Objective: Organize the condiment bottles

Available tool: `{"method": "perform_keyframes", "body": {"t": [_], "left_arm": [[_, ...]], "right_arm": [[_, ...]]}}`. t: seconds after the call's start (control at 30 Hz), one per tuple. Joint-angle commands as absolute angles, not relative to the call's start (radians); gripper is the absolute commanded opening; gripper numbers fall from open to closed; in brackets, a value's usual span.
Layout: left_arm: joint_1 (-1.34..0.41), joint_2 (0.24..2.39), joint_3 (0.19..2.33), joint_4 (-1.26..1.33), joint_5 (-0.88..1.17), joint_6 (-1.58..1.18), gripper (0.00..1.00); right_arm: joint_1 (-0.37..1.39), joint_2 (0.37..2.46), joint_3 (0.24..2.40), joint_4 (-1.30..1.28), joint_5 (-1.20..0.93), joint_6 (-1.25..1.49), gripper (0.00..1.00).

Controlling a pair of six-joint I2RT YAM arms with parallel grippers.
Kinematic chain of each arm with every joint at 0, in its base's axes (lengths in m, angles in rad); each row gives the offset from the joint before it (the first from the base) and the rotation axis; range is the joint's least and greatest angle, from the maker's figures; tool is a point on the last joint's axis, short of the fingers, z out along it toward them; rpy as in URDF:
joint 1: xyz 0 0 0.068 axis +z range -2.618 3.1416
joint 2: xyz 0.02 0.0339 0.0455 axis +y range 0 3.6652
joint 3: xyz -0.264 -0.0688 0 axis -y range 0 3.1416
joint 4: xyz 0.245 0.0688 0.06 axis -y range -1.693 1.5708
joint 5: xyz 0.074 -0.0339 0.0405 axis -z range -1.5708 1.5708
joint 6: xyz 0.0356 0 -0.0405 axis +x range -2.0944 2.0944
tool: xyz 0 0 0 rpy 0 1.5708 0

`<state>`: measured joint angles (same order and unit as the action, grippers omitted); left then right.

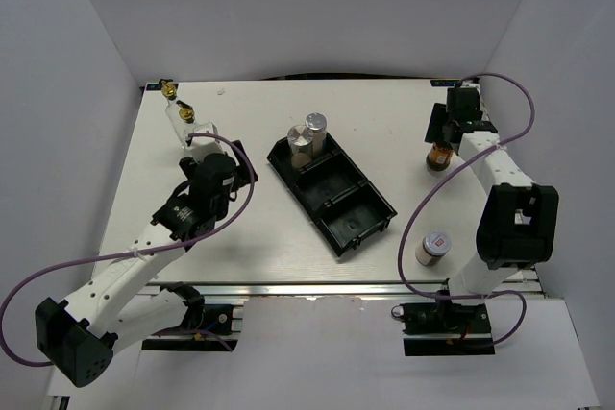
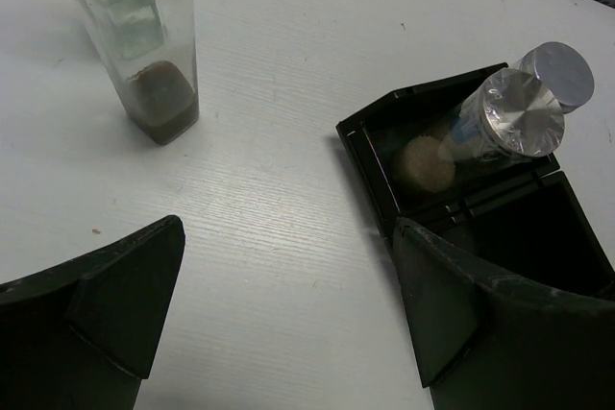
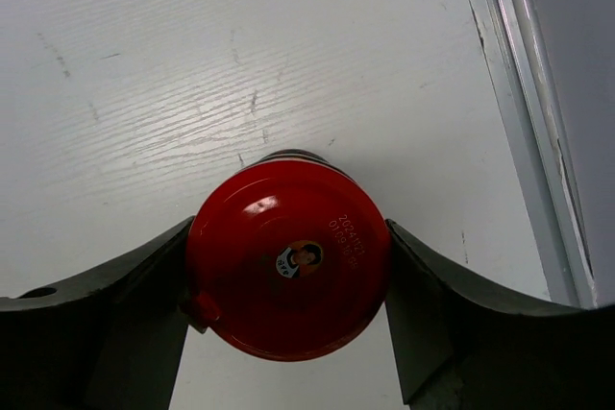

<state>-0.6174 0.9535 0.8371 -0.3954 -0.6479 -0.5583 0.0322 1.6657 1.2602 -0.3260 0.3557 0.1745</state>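
Red cap filling the right wrist view: the red-capped brown jar (image 3: 288, 266) is held just above the white counter (image 3: 144, 64), far right, near the counter's right edge. The right hand (image 3: 288, 237) is pinching it, one finger pressing on each side of the cap.

The left hand (image 2: 288, 314) is hanging spread wide over bare counter, left of centre, with nothing between its fingers. Two tall glass bottles (image 1: 183, 114) with gold spouts are standing at the far left, just beyond this hand and close together (one is showing dark dregs at its bottom in the left wrist view).

The black tray (image 1: 336, 189) is lying diagonally mid-counter, running from far left to near right. Two silver-capped shakers (image 1: 309, 136) are standing in its far end compartment, touching each other; the other two compartments are showing only black floor.

The small jar (image 1: 434, 247) with the white-and-red lid is sitting alone at the near right, well apart from the tray, beside the right arm's base.
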Motion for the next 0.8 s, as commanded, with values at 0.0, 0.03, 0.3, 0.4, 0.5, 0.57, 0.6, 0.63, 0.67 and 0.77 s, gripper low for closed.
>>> {"method": "perform_keyframes", "body": {"t": [0.0, 0.03, 0.3, 0.4, 0.5, 0.57, 0.6, 0.63, 0.67, 0.77], "left_arm": [[-0.62, 0.936, 0.815, -0.387, -0.657, -0.565, 0.98], [-0.62, 0.936, 0.813, -0.382, -0.654, -0.565, 0.98], [-0.62, 0.946, 0.804, -0.357, -0.621, -0.565, 0.98], [-0.62, 0.94, 0.798, -0.342, -0.6, -0.565, 0.98], [-0.62, 0.936, 0.787, -0.328, -0.586, -0.566, 0.98], [-0.62, 0.936, 0.784, -0.327, -0.58, -0.566, 0.98], [-0.62, 0.936, 0.785, -0.328, -0.58, -0.566, 0.98], [-0.62, 0.936, 0.782, -0.327, -0.578, -0.566, 0.98], [-0.62, 0.936, 0.781, -0.328, -0.577, -0.569, 0.98], [-0.62, 0.93, 0.779, -0.325, -0.571, -0.569, 0.98]], "right_arm": [[0.041, 1.499, 1.302, -0.189, 0.276, 0.083, 0.09], [0.046, 1.48, 1.308, -0.19, 0.228, 0.068, 0.06], [0.245, 1.335, 1.35, -0.232, 0.009, 0.048, 0.0], [0.375, 1.318, 1.359, -0.233, 0.009, 0.043, 0.0], [0.478, 1.318, 1.362, -0.222, -0.023, 0.051, 0.0], [0.538, 1.33, 1.365, -0.209, -0.022, 0.052, 0.0], [0.557, 1.336, 1.367, -0.204, -0.021, 0.055, 0.0], [0.59, 1.344, 1.367, -0.192, -0.018, 0.054, 0.0], [0.607, 1.359, 1.365, -0.187, -0.012, 0.055, 0.0], [0.647, 1.4, 1.368, -0.184, 0.035, 0.043, 0.0]]}}
